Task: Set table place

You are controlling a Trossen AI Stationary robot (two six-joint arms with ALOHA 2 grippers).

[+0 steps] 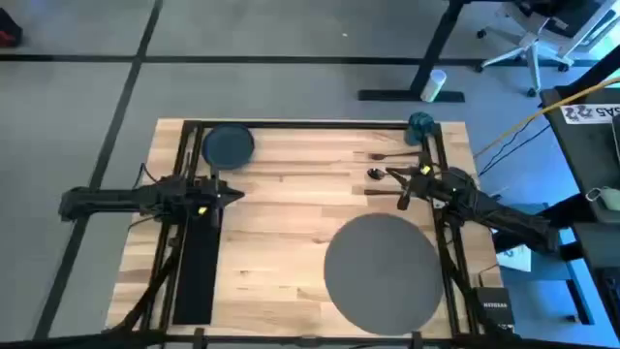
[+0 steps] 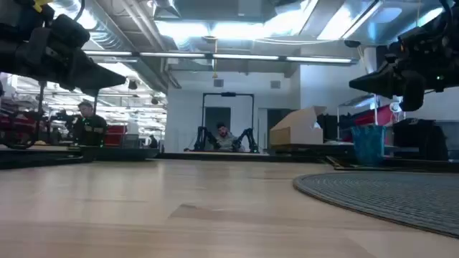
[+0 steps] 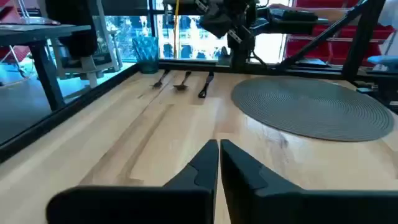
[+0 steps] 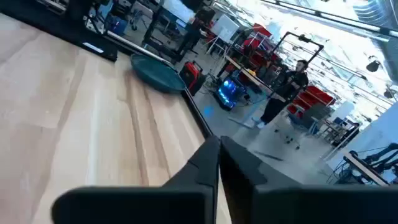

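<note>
Right gripper (image 1: 405, 180) closed, above knife (image 1: 403, 197); fork (image 1: 385, 155), spoon (image 1: 376, 174) beside.

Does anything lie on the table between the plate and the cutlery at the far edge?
No. In the high view, only bare table lies between the plate and the cutlery.

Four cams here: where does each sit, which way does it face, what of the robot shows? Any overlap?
High: overhead, straight down on the table; both arms show.
Low: table-top height, level across the placemat into the room; both arms overhead.
Left wrist: past the shut left gripper toward cutlery, cup, right arm.
Right wrist: past the shut right gripper toward the plate.
Shared: high and left wrist both show placemat and cutlery.
</note>
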